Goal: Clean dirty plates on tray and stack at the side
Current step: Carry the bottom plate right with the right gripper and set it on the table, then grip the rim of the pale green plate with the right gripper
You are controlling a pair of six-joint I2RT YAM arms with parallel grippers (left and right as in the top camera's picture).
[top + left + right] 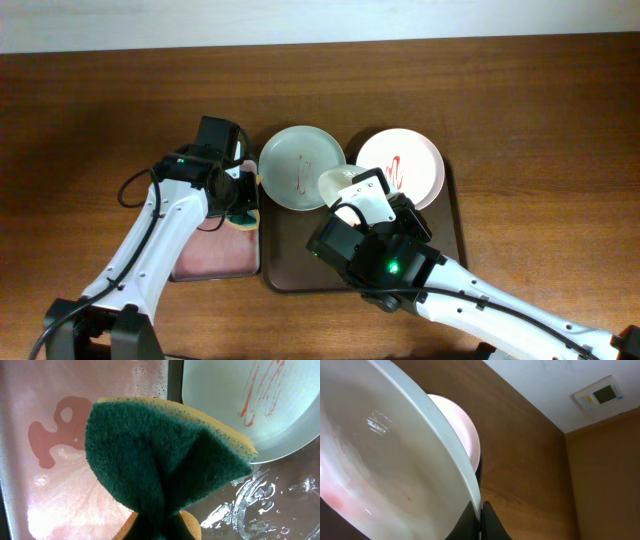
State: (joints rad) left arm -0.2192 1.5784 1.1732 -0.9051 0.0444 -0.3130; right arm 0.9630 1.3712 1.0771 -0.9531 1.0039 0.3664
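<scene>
Sponge (160, 460) in left gripper (242, 200), plate (395, 460) in right gripper (482, 521)

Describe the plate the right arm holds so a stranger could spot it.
Find the dark tray mid-table. At its far edge, between a green plate and a pink plate, is a whitish plate. It alone is tilted up, clamped in the right pincer.

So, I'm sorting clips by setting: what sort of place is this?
Probably a lab or office bench staged for dishwashing, not a real kitchen: a wooden table, a dark tray of smeared plates beside a soapy pink tray, and a wall control panel.
</scene>
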